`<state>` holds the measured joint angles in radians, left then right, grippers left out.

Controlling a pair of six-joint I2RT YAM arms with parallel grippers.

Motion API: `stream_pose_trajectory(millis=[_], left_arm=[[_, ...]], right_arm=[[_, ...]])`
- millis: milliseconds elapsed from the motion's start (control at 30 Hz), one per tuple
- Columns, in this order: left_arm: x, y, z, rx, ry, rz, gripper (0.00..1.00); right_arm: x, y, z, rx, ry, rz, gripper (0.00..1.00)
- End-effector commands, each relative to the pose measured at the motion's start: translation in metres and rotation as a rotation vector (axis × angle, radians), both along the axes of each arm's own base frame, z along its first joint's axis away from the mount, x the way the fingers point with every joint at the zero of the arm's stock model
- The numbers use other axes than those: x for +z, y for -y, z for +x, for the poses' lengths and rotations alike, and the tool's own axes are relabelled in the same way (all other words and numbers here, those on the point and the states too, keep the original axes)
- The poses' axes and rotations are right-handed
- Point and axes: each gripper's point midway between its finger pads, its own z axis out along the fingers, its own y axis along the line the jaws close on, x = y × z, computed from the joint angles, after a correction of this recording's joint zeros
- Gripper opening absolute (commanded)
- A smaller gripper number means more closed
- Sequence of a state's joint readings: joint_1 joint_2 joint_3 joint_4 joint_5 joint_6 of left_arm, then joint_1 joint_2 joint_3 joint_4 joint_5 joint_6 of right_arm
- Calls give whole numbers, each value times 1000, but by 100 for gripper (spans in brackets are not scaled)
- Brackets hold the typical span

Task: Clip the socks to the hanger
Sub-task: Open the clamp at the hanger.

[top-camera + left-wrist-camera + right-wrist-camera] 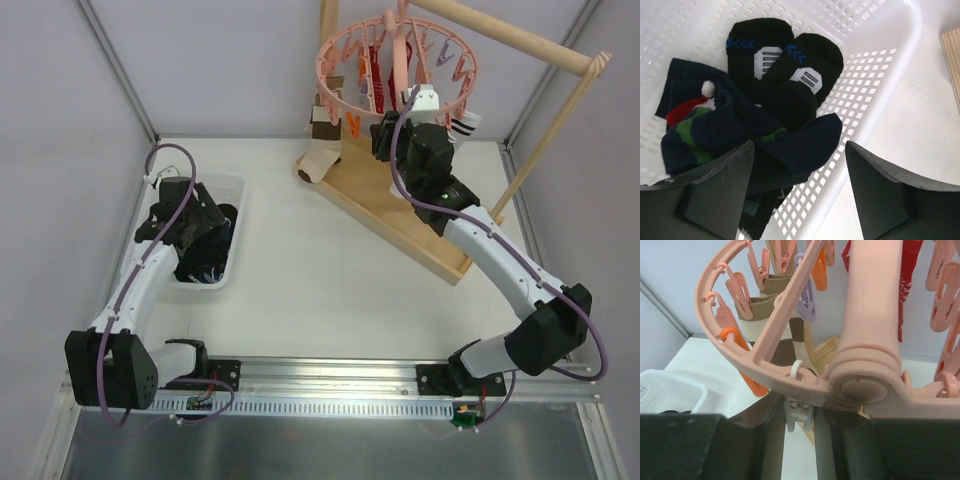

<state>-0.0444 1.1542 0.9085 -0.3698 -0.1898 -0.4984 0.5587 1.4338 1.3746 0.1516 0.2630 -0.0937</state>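
Note:
Several dark socks lie piled in a white basket: two are black with white and blue marks, and the navy ones have green and red patches. No yellow mark shows. My left gripper is open and empty just above the pile, at the basket in the top view. The pink ring hanger hangs at the back. My right gripper is shut on a white clip that hangs from the ring's rim. In the top view, my right gripper is under the ring.
The hanger hangs from a pale wooden stand with a base board and a rod. A brown-and-white striped sock and red socks hang on the ring. Grey walls stand on both sides.

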Motion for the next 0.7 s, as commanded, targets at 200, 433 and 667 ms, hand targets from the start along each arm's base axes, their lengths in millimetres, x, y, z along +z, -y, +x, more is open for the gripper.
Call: stream_pose_trajectory(millis=[200, 433, 667], left_arm=[[-5, 23, 28, -152, 32, -42, 74], [-25, 15, 25, -102, -11, -20, 60], [-39, 28, 26, -158, -39, -70, 59]], right_arm=[[26, 7, -6, 15, 42, 58, 1], [31, 15, -13, 2, 50, 54, 1], [28, 19, -13, -16, 44, 37, 1]])
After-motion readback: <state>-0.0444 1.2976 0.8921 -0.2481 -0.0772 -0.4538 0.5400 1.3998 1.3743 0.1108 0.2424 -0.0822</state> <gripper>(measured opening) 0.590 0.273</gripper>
